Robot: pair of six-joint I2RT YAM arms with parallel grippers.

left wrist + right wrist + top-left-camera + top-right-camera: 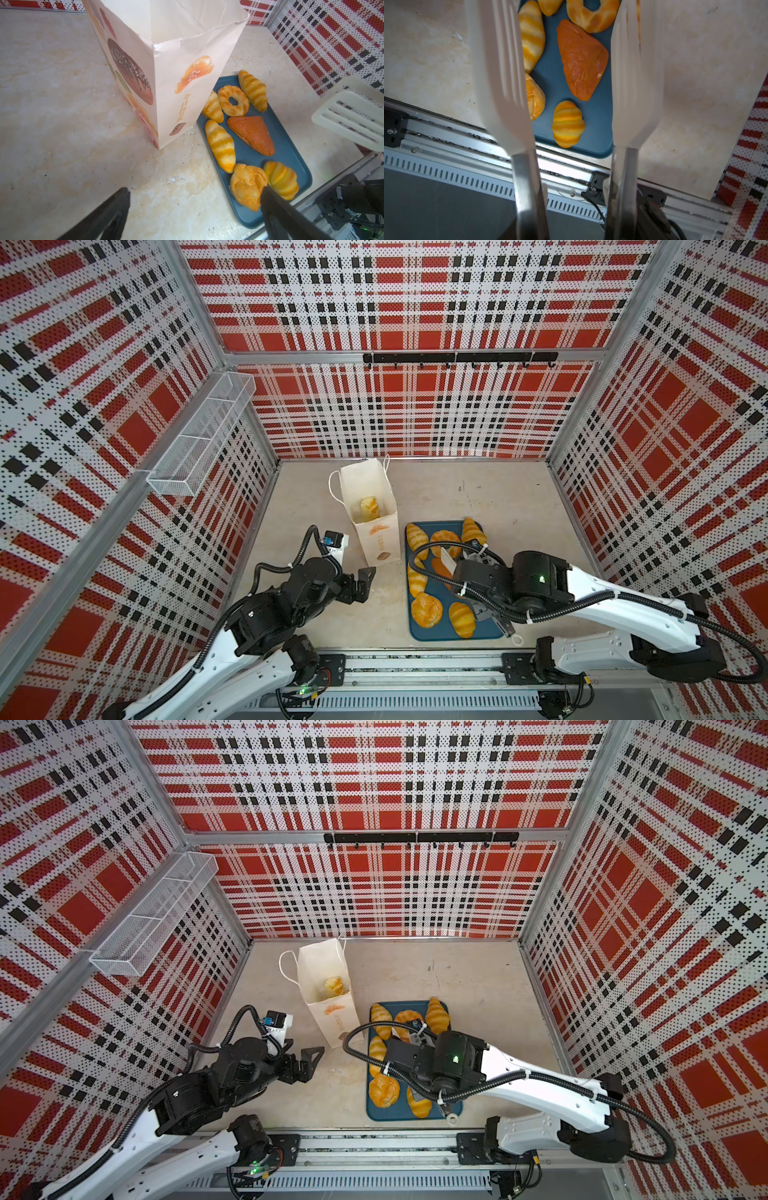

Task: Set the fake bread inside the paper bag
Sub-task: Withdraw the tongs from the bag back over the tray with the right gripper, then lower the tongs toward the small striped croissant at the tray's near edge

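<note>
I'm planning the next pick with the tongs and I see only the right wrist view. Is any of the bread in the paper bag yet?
Observer: Yes. In both top views one golden pastry lies at the bottom of the paper bag.
Operator: Where does the bag stand, seen from the top?
Observer: It stands upright with its mouth open, just left of the teal tray, beside the tray's far left corner. I cannot tell whether they touch.
</note>
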